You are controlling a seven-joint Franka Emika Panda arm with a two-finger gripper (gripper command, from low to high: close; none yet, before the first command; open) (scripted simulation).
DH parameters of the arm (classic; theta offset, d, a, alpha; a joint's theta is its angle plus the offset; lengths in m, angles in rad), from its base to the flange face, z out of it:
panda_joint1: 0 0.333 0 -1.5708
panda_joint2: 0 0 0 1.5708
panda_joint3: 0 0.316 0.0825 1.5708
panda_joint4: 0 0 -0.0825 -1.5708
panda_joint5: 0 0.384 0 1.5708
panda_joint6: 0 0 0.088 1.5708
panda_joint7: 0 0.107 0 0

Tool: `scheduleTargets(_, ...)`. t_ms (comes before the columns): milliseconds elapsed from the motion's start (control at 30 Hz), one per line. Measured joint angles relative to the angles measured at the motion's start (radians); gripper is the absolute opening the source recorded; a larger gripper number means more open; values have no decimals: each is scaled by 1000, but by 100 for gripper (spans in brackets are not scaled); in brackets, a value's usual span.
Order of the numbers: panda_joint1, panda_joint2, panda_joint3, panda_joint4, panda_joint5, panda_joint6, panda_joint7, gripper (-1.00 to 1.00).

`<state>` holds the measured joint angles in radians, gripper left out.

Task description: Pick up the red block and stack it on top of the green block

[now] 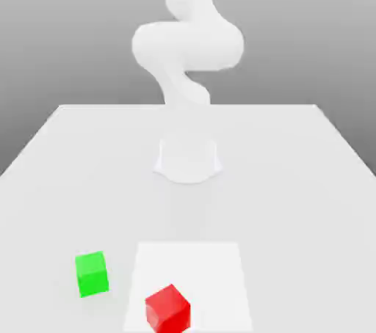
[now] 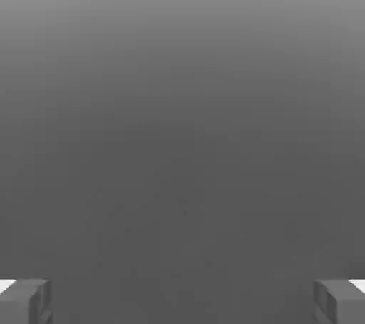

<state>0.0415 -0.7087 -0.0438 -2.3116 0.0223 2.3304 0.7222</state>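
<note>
As you check the exterior view, your red block (image 1: 169,310) sits near the front, its lowest corner cut off, right of the green block (image 1: 92,274). In the hand view, your gripper (image 2: 182,302) stands open, fingers cropped by the frame.

white arm raised, end effector (image 2: 182,302) open, fingers wide apart

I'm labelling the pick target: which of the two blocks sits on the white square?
The red block, nearer the exterior view's bottom edge; the green block rests off the square.
</note>
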Motion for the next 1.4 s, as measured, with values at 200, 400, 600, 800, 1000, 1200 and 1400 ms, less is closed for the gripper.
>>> scheduleTargets(200, 88, 224, -96, -28, 64, 74, -197, 0)
scheduleTargets(400, 147, 444, -162, -55, 133, 145, -393, 0)
scheduleTargets(600, 158, 660, -177, -83, 179, 218, -574, 0)
scheduleTargets(800, 146, 861, -179, -114, 144, 299, -696, 0)
scheduleTargets(1000, 110, 1066, -144, -107, 153, 437, -770, 0)
scheduleTargets(1200, 97, 1101, -128, -102, 169, 464, -782, -100)
scheduleTargets(1400, 123, 987, -165, -122, 110, 372, -738, -100)
